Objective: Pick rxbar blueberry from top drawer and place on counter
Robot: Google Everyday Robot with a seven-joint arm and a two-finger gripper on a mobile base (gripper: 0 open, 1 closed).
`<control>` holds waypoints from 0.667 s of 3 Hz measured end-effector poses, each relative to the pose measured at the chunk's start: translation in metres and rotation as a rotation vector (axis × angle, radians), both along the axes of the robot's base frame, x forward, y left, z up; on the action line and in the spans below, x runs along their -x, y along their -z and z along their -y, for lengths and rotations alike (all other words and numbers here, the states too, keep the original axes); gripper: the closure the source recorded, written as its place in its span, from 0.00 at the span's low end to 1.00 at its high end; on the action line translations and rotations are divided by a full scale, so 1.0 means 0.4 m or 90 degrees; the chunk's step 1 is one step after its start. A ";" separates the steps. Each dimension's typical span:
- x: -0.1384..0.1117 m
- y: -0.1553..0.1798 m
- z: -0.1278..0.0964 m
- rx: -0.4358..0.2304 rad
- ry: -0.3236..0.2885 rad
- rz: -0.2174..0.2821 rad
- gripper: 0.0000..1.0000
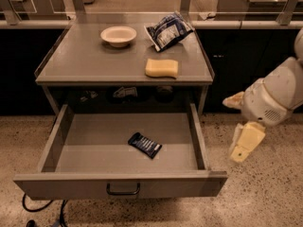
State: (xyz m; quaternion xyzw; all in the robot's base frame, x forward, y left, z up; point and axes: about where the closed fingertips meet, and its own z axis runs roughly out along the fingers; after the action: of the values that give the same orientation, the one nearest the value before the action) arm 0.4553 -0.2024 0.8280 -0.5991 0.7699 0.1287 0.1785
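Note:
The rxbar blueberry point(145, 145), a small dark navy wrapper, lies flat on the floor of the open top drawer point(71, 148), slightly right of its middle. The drawer is pulled fully out, with its dark pull handle point(123, 190) at the front. The counter point(90, 60) is the grey tabletop above it. My gripper point(245, 144) hangs pale yellow from the white arm point(274, 96), outside the drawer's right wall, over the floor. It is well to the right of the bar and holds nothing that I can see.
On the counter stand a white bowl point(118, 35), a blue-and-white chip bag point(168, 30) and a yellow sponge point(162, 68). Small items sit in the dark shelf point(125, 92) under the counter. Cables point(42, 209) lie on the speckled floor at the front left.

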 end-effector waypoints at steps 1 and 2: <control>-0.053 0.176 -0.039 -0.090 -0.004 -0.040 0.00; -0.131 0.275 -0.101 -0.154 -0.012 -0.039 0.00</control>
State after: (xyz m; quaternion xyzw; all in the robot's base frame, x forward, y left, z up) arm 0.5077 -0.1618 0.7179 -0.5760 0.7481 0.2405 0.2251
